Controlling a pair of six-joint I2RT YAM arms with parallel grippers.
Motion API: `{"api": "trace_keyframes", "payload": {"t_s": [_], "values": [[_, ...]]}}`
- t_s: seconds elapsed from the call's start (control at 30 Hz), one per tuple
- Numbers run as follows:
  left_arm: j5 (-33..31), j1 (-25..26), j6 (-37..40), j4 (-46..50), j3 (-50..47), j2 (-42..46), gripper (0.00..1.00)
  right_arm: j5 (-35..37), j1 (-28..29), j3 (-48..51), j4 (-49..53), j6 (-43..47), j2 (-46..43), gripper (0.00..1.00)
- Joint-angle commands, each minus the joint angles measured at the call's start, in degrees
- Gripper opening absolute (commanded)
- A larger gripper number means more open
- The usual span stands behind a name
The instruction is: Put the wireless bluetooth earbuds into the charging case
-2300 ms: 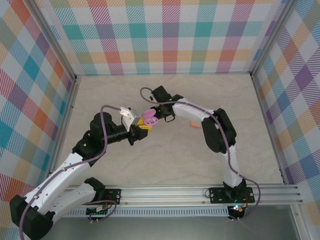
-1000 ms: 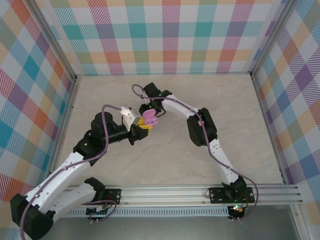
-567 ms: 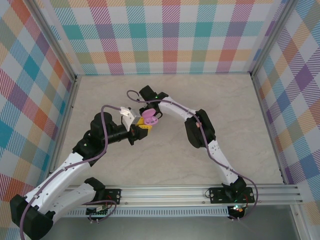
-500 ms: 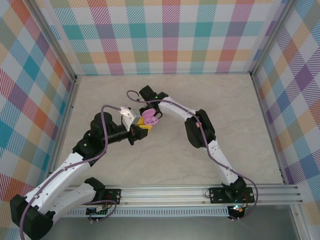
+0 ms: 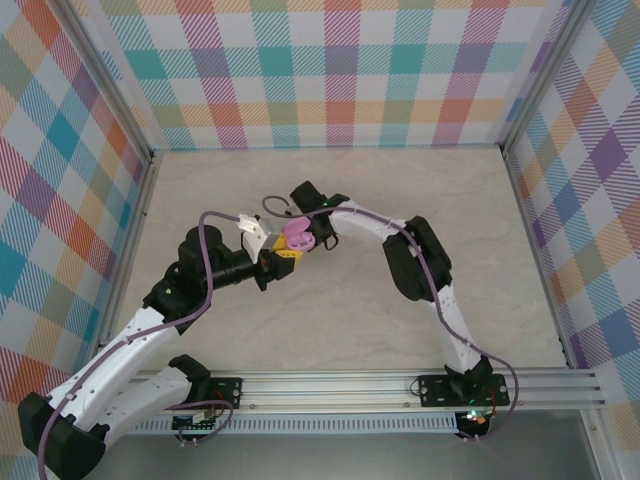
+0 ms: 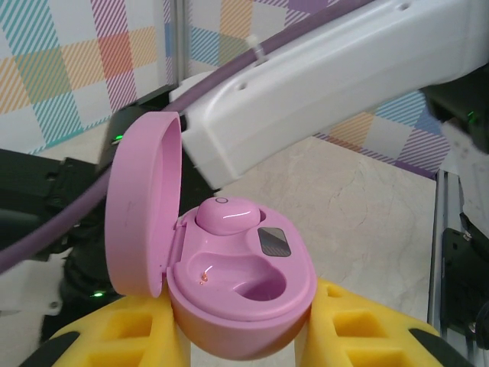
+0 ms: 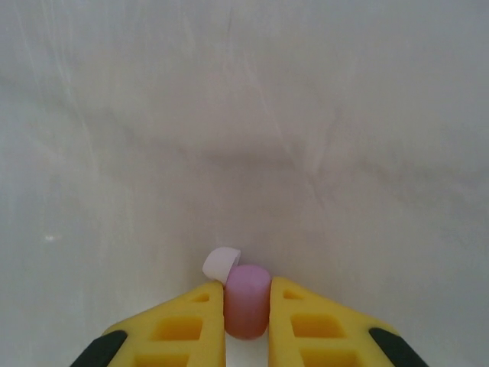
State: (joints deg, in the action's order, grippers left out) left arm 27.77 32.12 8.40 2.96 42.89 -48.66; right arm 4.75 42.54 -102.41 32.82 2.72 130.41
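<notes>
My left gripper (image 6: 244, 336) is shut on the pink charging case (image 6: 252, 302) and holds it upright above the table. The lid (image 6: 141, 206) stands open on the left. One purple earbud (image 6: 228, 215) sits in the far socket and the near socket (image 6: 260, 284) is bare. In the top view the case (image 5: 297, 236) lies between the left gripper (image 5: 284, 252) and the right gripper (image 5: 324, 241). My right gripper (image 7: 247, 310) is shut on a second purple earbud (image 7: 247, 300), whose pale ear tip (image 7: 221, 262) sticks out past the fingers, over the pale tabletop.
The right arm's white link (image 6: 328, 76) crosses close behind the case. Plaid walls (image 5: 340, 70) with metal posts enclose the marble-look table (image 5: 470, 200) on three sides. A metal rail (image 5: 350, 385) runs along the near edge. Purple cables loop off both wrists.
The right wrist has swung a little right and toward the case's right side, its elbow moving outward. The left arm and the case have stayed put.
</notes>
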Motion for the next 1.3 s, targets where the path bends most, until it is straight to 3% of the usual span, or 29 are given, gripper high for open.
{"api": "trace_keyframes", "payload": {"t_s": [0.0, 0.2, 0.37, 0.57, 0.7, 1.07, 1.27], "values": [[0.4, -0.2, 0.1, -0.6, -0.1, 0.9, 0.13, 0.9, -0.6, 7.2, -3.0, 7.5, -6.9, 0.16], [0.8, -0.2, -0.2, -1.4, -0.5, 0.4, 0.13, -0.4, -2.5, 21.2, -5.2, 14.0, -17.2, 0.15], [1.1, -0.2, -0.3, -2.1, -0.9, 0.2, 0.13, -6.7, -3.3, 31.1, -5.8, 23.8, -24.6, 0.2], [1.7, -0.2, -0.4, -3.0, -1.2, -0.2, 0.13, -11.0, -3.9, 30.9, -2.7, 28.6, -21.9, 0.23], [1.5, -0.2, -0.1, -2.6, -1.2, 0.5, 0.13, -10.2, -4.6, 29.6, -2.4, 27.3, -19.2, 0.24], [1.5, -0.2, -0.2, -2.5, -1.0, 0.8, 0.13, -12.2, -10.0, 30.3, -4.9, 15.3, -25.5, 0.54], [1.5, -0.2, -0.1, -2.6, -0.5, 0.1, 0.13, -11.9, -12.8, 30.1, -5.0, 7.3, -29.4, 0.6]]}}
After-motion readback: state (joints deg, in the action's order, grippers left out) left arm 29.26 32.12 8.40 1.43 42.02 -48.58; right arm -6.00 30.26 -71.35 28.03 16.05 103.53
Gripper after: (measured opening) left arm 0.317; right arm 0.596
